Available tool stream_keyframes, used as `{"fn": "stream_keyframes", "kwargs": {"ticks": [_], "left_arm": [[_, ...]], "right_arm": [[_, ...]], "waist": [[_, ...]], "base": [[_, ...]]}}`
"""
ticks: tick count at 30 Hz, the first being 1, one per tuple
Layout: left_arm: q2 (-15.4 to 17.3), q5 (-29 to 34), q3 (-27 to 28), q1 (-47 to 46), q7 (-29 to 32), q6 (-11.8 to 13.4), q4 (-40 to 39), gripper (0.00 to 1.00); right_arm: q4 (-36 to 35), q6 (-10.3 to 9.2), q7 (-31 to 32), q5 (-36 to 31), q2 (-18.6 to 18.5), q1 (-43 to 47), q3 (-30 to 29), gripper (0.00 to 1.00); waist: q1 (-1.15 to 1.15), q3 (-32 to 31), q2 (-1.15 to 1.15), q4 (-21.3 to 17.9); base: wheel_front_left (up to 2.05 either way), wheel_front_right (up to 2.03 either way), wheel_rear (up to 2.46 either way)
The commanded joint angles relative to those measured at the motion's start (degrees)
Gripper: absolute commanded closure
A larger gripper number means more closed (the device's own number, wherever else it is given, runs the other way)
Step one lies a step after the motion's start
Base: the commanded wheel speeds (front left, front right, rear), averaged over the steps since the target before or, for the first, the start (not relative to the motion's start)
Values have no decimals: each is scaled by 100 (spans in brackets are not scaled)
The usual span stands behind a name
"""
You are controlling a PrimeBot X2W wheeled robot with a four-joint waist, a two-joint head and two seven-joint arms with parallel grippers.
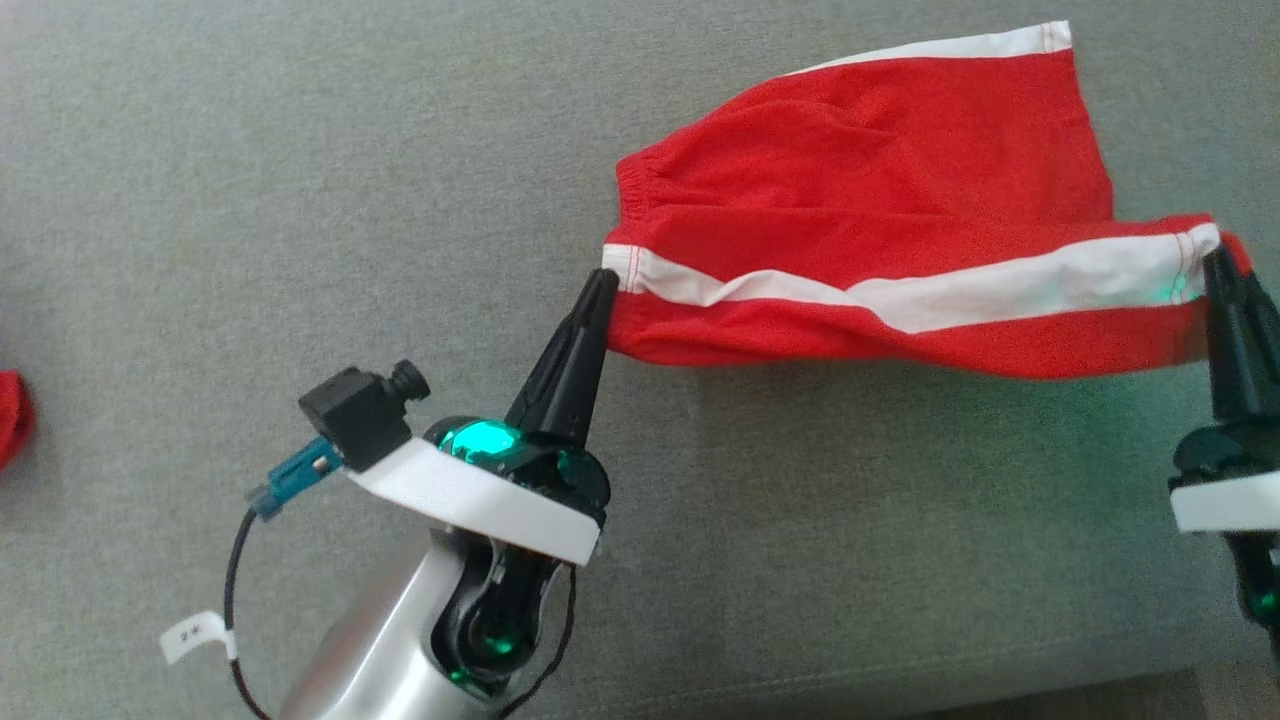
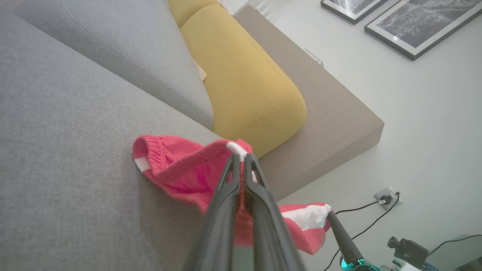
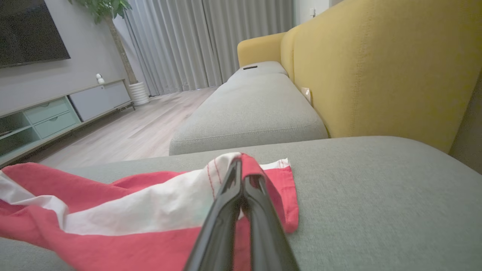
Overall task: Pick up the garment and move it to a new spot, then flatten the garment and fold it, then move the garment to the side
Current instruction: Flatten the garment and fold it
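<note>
**Red garment, held at two corners over grey seat**

Count:
- Garment (image 1: 870,170): one. Red, with two white bands.
- Grippers: two.
- Red cloth (image 1: 10,415): one scrap, cut off by the left edge of the head view and well apart from the garment.
- Yellow cushion (image 2: 244,82): one in the left wrist view.
- Pictures (image 2: 421,26): two, framed, on the wall.

Grip: The left gripper (image 1: 603,285) has its jaws together, clamped on the garment's near left corner at the end of a white band. The right gripper (image 1: 1215,262) has its jaws together, clamped on the near right corner at the other end of that band.

Edges and room: The garment lies in the upper right of the head view. Bare seat (image 1: 300,200) spreads to its left and on the near side. The seat's front edge and a strip of floor (image 1: 1150,695) run along the lower right, near the right arm.

Appearance: The near hem is raised and drawn taut between the two grippers, and it casts a shadow below. The far part rests on the seat. The left side is gathered elastic. One white band crosses the near fold, with red stitching at its ends. The other lines the far edge.
</note>
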Motion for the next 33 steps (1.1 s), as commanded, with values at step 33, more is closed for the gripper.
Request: {"fn": "stream_keyframes", "kwargs": {"ticks": [33], "left_arm": [[-111, -539, -549, -2923, -70, -37, 1787, 100]], "right_arm": [[3847, -4, -57, -449, -480, -3946, 1514, 100]], "waist": [[0, 1162, 0, 206]], "base": [[0, 0, 0]]}}
